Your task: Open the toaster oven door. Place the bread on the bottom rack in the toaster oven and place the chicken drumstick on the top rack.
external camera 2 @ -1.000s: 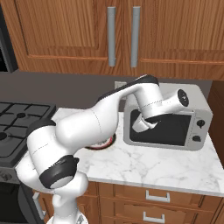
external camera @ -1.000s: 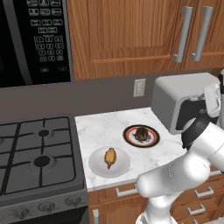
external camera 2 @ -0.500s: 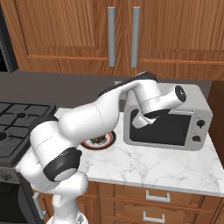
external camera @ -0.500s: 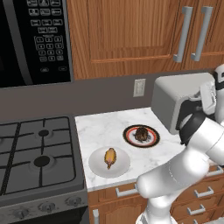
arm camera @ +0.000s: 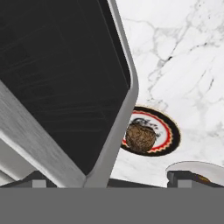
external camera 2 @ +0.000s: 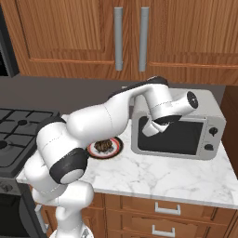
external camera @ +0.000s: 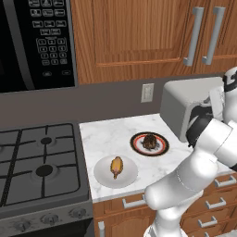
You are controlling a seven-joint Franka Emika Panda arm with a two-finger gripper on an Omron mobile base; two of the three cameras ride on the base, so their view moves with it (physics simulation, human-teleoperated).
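The silver-grey toaster oven [external camera 2: 211, 111] stands at the right end of the counter, also seen from the side [external camera: 178, 104]. Its dark glass toaster oven door [external camera 2: 174, 137] looks closed, so both racks are hidden. My gripper [external camera 2: 148, 129] is open at the door's upper left corner. In the hand view the door's silver frame edge [arm camera: 124, 113] runs between the gripper's [arm camera: 109, 178] fingertips. The bread [external camera: 149, 141], a dark brown lump [arm camera: 140, 138], sits on a dark-rimmed plate [external camera: 139, 147]. The golden chicken drumstick [external camera: 116, 166] lies on a white plate [external camera: 104, 175].
A gas stove [external camera: 37, 162] adjoins the counter on the left, under a black microwave [external camera: 32, 41]. Wooden cabinets [external camera 2: 130, 37] hang above the toaster oven. A wall outlet [external camera: 147, 92] is behind the plates. My white arm [external camera 2: 93, 125] arches over the bread's plate.
The hand has shifted slightly at the door's upper left corner. The jaws stay wide apart. The door, bread and drumstick have not moved.
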